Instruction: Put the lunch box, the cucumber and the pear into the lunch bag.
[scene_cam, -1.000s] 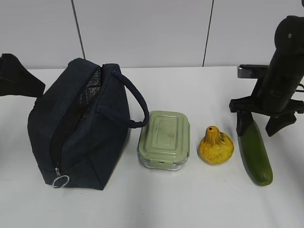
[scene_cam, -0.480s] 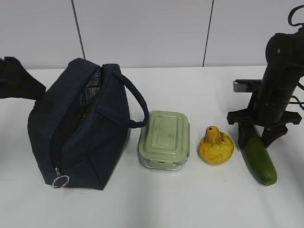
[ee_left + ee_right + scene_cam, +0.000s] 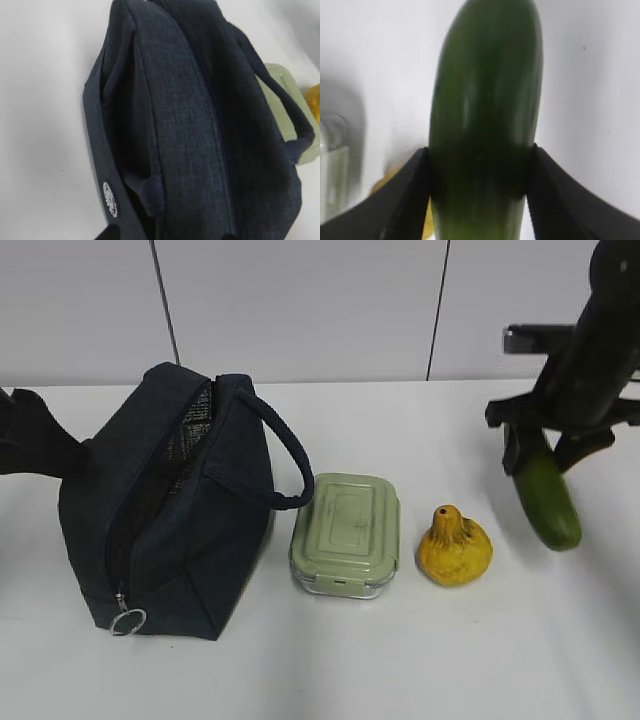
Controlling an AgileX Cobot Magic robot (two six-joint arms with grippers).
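Observation:
The navy lunch bag (image 3: 170, 510) stands at the left, its zipper open, ring pull (image 3: 127, 621) low at the front. It fills the left wrist view (image 3: 200, 125). My left gripper (image 3: 40, 435) is at the bag's left end; only its spread fingertips show at the bottom edge of the left wrist view (image 3: 170, 235). The green-lidded lunch box (image 3: 347, 532) sits right of the bag, the pear (image 3: 455, 548) right of the box. My right gripper (image 3: 540, 455) is shut on the cucumber (image 3: 548, 498) and holds it above the table; both fingers (image 3: 410, 195) press its sides (image 3: 485, 115).
The white table (image 3: 330, 670) runs to a pale panelled wall (image 3: 300, 310) behind. The bag's strap handle (image 3: 290, 465) arches toward the lunch box. The box lid (image 3: 285, 110) and a sliver of pear (image 3: 315, 100) show past the bag.
My right gripper has closed on the cucumber and lifted it off the table, up and slightly back. The left gripper has shifted a little lower against the bag's end.

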